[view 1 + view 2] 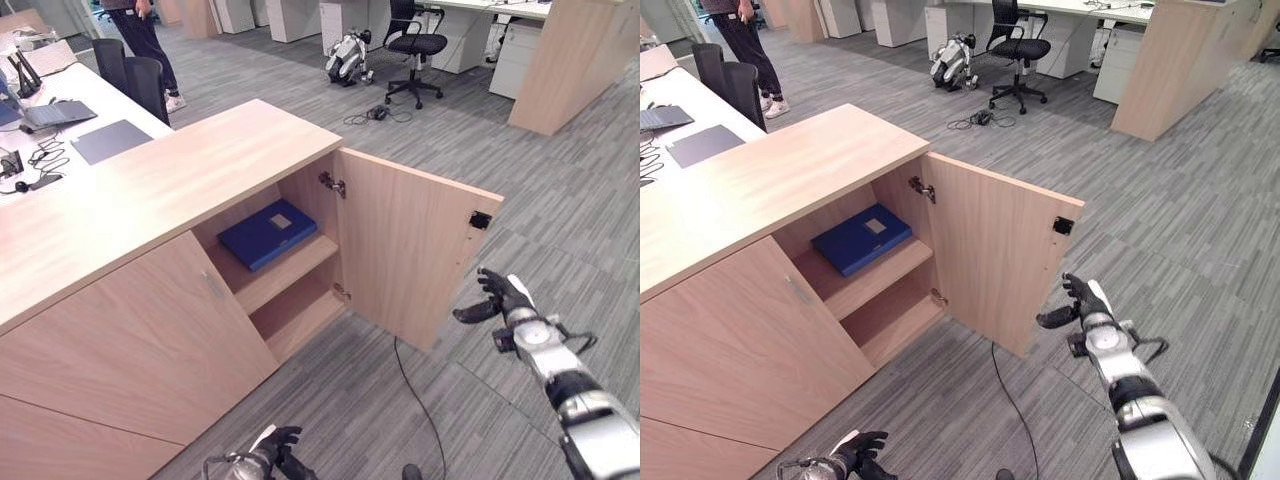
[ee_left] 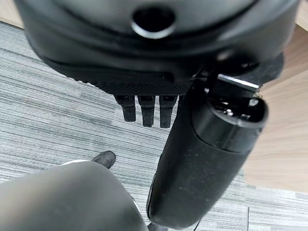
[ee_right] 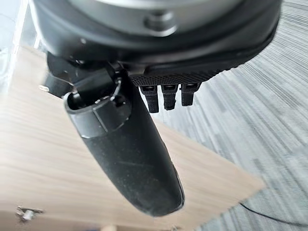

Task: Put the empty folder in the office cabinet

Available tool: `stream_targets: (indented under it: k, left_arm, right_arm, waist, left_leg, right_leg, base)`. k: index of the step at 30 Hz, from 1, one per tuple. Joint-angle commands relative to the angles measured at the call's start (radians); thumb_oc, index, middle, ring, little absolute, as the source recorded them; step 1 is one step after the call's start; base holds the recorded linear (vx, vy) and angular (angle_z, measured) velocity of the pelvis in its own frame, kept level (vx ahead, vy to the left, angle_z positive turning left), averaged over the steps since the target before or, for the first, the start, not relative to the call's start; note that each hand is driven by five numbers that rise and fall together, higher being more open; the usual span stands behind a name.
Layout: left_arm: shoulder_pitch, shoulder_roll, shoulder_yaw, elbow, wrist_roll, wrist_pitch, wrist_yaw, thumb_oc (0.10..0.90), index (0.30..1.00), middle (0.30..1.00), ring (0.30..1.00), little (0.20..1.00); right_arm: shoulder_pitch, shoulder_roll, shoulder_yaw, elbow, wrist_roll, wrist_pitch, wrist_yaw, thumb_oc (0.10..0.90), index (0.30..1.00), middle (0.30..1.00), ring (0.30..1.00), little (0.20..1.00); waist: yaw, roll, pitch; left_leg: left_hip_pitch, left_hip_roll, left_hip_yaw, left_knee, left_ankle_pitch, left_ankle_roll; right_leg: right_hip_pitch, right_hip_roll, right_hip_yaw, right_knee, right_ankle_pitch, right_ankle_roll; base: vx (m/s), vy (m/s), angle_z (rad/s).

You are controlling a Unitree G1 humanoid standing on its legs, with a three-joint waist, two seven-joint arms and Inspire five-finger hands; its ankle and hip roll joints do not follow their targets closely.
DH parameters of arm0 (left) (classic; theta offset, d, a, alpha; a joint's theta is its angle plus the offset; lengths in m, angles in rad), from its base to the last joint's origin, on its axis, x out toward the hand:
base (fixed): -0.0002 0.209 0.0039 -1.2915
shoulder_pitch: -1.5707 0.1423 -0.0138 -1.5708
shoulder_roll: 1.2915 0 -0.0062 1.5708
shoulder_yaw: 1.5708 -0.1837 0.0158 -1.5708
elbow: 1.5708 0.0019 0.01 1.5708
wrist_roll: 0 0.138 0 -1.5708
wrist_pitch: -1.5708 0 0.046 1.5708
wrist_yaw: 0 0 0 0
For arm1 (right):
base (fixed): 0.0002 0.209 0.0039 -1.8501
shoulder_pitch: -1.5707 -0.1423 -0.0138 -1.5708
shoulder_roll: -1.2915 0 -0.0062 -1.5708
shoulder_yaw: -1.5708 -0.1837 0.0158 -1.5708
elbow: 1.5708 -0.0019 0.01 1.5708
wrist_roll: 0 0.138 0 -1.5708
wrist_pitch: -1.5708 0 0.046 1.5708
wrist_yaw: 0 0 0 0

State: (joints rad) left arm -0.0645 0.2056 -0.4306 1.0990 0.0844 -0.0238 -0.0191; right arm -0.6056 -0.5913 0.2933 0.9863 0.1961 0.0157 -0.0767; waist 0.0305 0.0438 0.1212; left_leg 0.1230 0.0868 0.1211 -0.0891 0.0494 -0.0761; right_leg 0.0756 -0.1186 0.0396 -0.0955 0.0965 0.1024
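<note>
A blue folder lies flat on the upper shelf inside the light wood office cabinet. The cabinet's right door stands wide open. My right hand hovers just past the door's outer edge, apart from it. Its fingers are relaxed and its thumb sticks out, and it holds nothing. My left hand hangs low in front of the cabinet's closed left door, above the carpet. Its fingers are loose and it holds nothing.
A desk with a laptop and cables adjoins the cabinet at the far left, with dark chairs beside it. A person stands behind them. A black office chair, a small machine and a wooden partition stand farther off.
</note>
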Motion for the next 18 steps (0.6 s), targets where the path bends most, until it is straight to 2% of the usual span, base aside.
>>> stream_targets:
  k: [1, 6, 7, 8, 9, 15, 18]
  left_arm:
    - [-0.015, -0.014, -0.092, 0.053, -0.002, -0.022, -0.011, 0.800, 0.900, 0.900, 0.900, 0.900]
    - [-0.019, -0.018, -0.113, 0.052, -0.015, -0.019, -0.006, 0.800, 0.900, 0.900, 0.900, 0.900]
    - [-0.019, -0.019, -0.113, 0.053, -0.015, -0.019, -0.006, 0.800, 0.900, 0.900, 0.900, 0.900]
    - [-0.021, -0.018, -0.118, 0.049, -0.015, -0.019, -0.004, 0.800, 0.900, 0.900, 0.900, 0.900]
    - [-0.021, -0.019, -0.118, 0.050, -0.015, -0.019, -0.004, 0.800, 0.900, 0.900, 0.900, 0.900]
    - [-0.028, -0.025, -0.130, 0.042, -0.022, -0.017, 0.000, 0.800, 0.900, 0.900, 0.900, 0.900]
    - [-0.017, -0.003, -0.125, 0.043, -0.022, -0.022, -0.005, 0.800, 0.900, 0.900, 0.900, 0.900]
  right_arm:
    - [-0.230, -0.083, 0.011, 0.049, 0.061, -0.067, -0.057, 0.800, 0.900, 0.900, 0.900, 0.900]
    - [-0.350, -0.108, 0.021, 0.125, 0.122, -0.068, -0.068, 0.800, 0.900, 0.900, 0.900, 0.900]
    - [-0.350, -0.108, 0.022, 0.126, 0.122, -0.068, -0.068, 0.800, 0.900, 0.900, 0.900, 0.900]
    - [-0.369, -0.113, 0.021, 0.143, 0.136, -0.067, -0.069, 0.800, 0.900, 0.900, 0.900, 0.900]
    - [-0.369, -0.113, 0.021, 0.144, 0.136, -0.067, -0.069, 0.800, 0.900, 0.900, 0.900, 0.900]
    - [-0.398, -0.115, 0.016, 0.179, 0.166, -0.070, -0.072, 0.800, 0.900, 0.900, 0.900, 0.900]
    - [-0.409, -0.115, 0.017, 0.186, 0.172, -0.073, -0.072, 0.800, 0.900, 0.900, 0.900, 0.900]
  waist:
    - [0.038, -0.078, -0.039]
    - [0.063, -0.085, -0.039]
    - [0.062, -0.085, -0.041]
    - [0.068, -0.086, -0.039]
    - [0.068, -0.086, -0.041]
    - [0.080, -0.085, -0.041]
    - [0.085, -0.082, -0.044]
  left_leg:
    - [0.010, 0.027, -0.021, 0.002, -0.081, -0.031]
    - [-0.004, 0.021, -0.041, 0.002, -0.068, -0.027]
    - [0.001, 0.020, -0.041, 0.002, -0.081, -0.027]
    - [-0.006, 0.021, -0.047, 0.002, -0.067, -0.026]
    - [0.000, 0.020, -0.047, 0.002, -0.080, -0.027]
    - [-0.009, 0.018, -0.062, 0.002, -0.066, -0.027]
    - [-0.002, 0.017, -0.067, 0.002, -0.078, -0.028]
  right_leg:
    - [0.041, -0.090, -0.005, 0.037, -0.141, 0.106]
    - [0.037, -0.091, -0.020, 0.034, -0.132, 0.109]
    - [0.044, -0.092, -0.022, 0.031, -0.142, 0.110]
    - [0.039, -0.093, -0.028, 0.033, -0.132, 0.110]
    - [0.047, -0.094, -0.030, 0.030, -0.141, 0.111]
    - [0.048, -0.094, -0.044, 0.029, -0.132, 0.111]
    - [0.060, -0.096, -0.055, 0.024, -0.142, 0.112]
  base:
    - [-0.03, 0.017, 0.07]
    - [0.01, 0.011, 0.10]
    - [-0.04, -0.008, 0.03]
    - [0.04, 0.000, 0.03]
    - [-0.04, -0.008, 0.03]
    - [0.01, -0.010, 0.08]
    - [0.01, -0.008, 0.06]
